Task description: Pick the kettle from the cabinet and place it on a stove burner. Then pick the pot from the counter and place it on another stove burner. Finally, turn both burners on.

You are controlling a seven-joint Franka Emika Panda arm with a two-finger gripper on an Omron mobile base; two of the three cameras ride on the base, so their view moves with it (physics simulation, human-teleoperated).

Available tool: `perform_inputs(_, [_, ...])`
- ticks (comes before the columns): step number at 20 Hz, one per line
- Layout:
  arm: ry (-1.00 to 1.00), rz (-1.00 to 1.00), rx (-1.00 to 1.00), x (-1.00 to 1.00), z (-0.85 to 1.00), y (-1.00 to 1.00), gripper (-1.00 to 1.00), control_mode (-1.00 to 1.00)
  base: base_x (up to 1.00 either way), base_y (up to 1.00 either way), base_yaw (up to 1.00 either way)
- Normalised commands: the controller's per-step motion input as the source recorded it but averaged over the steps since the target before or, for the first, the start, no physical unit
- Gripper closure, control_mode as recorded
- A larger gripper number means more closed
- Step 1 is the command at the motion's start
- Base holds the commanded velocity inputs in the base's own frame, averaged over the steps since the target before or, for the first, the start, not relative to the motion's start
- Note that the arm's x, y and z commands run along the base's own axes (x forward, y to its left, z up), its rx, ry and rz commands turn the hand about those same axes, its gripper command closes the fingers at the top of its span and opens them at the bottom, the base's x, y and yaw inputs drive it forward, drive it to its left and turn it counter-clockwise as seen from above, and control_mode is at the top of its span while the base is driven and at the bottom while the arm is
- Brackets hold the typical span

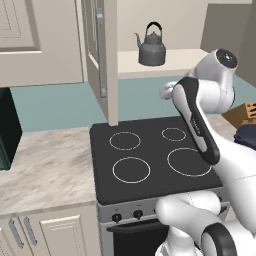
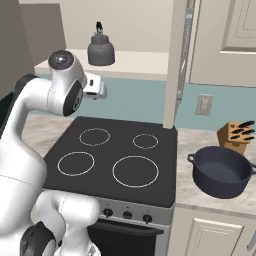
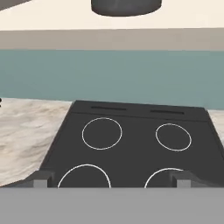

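The small dark grey kettle (image 1: pixel 151 50) (image 2: pixel 101 50) stands upright on the pale shelf of the open cabinet (image 1: pixel 172 59) (image 2: pixel 142 62). Its underside (image 3: pixel 126 6) shows at the top edge of the hand view. My gripper (image 3: pixel 112 180) is open and empty, its fingertips (image 3: pixel 41 180) spread wide. The hand (image 1: pixel 167 91) (image 2: pixel 95 86) hovers over the front of the stove, below and in front of the kettle. The stove burners (image 1: pixel 125 140) (image 2: pixel 135 171) (image 3: pixel 102 133) are bare white rings on black glass. The navy pot (image 2: pixel 221 171) sits on the counter (image 2: pixel 197 192) right of the stove.
An open cabinet door (image 1: pixel 102 55) (image 2: pixel 179 60) hangs over the stove's back edge, beside the shelf. A knife block (image 2: pixel 235 134) (image 1: pixel 245 112) stands behind the pot. Control knobs (image 1: pixel 116 217) (image 2: pixel 127 215) line the stove front. More counter (image 1: pixel 45 165) stretches left of the stove.
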Motion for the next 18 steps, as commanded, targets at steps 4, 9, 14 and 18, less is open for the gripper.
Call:
perform_inputs(4, [-0.15, 0.00, 0.01, 0.00, 0.41, 0.00, -1.00, -1.00, 0.00, 0.00, 0.00])
perform_inputs(9, [-0.15, 0.00, 0.00, 0.00, 0.39, 0.00, -1.00, -1.00, 0.00, 0.00, 0.00])
perform_inputs(14, [-0.18, 0.00, 0.01, 0.00, 0.39, 0.00, -1.00, -1.00, 0.00, 0.00, 0.00])
perform_inputs(18, [-0.17, 0.00, 0.00, 0.00, 0.38, 0.00, -1.00, -1.00, 0.00, 0.00, 0.00])
